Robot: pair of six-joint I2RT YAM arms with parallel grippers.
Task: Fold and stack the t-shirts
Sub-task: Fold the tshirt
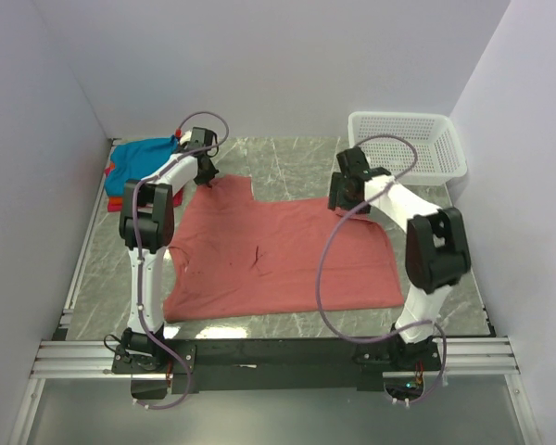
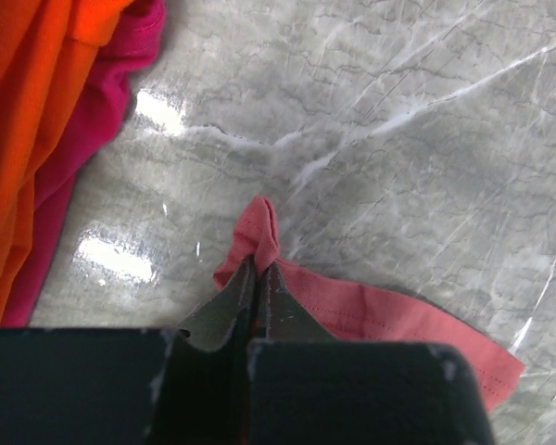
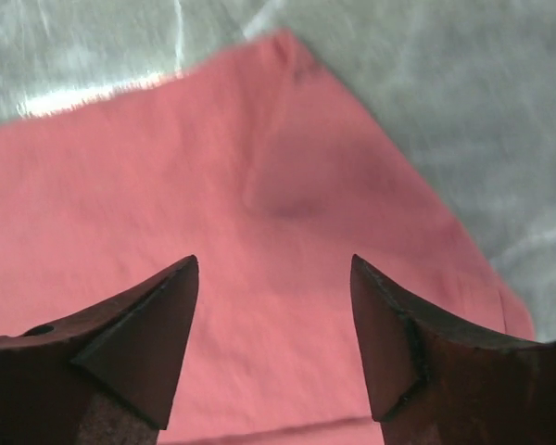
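Observation:
A large salmon-pink t-shirt [image 1: 278, 255] lies spread flat on the marble table. My left gripper [image 1: 207, 181] is at its far left corner, shut on a pinched tuft of the pink cloth [image 2: 262, 232]; its tips [image 2: 259, 267] meet on the fabric. My right gripper [image 1: 341, 206] hovers over the shirt's far right corner, fingers open [image 3: 274, 264] with the pink cloth [image 3: 259, 167] beneath and nothing between them. Folded t-shirts are stacked at the far left: teal-blue [image 1: 144, 156] on top, with orange [image 2: 37, 111] and red [image 2: 102, 102] under it.
A white mesh basket [image 1: 408, 144] stands at the far right corner. White walls close in the table on the left, back and right. Bare marble [image 1: 287, 162] shows behind the shirt, and a metal rail [image 1: 278, 357] runs along the near edge.

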